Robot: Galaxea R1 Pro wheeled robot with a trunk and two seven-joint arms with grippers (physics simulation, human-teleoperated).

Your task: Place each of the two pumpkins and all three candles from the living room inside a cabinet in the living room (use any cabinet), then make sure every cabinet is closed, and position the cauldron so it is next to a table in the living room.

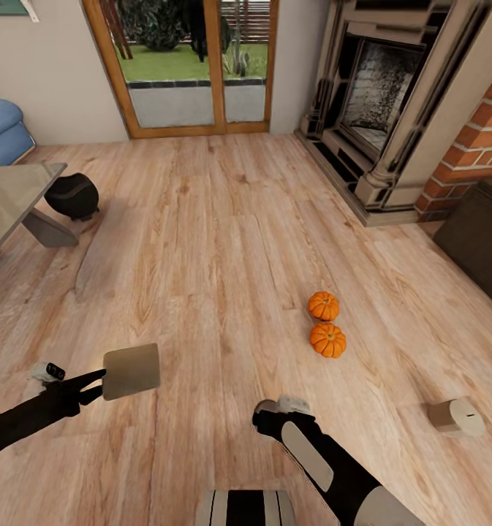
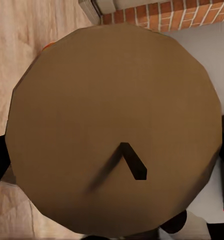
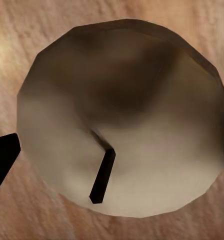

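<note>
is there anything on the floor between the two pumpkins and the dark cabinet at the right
Nothing visible does. Bare wood floor runs from the pumpkins to the cabinet; the upright candle sits nearer the robot, off that line.

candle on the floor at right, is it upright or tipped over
Upright: the loose candle stands on its base on the wood floor, its round wick end facing up rather than sideways.
</note>
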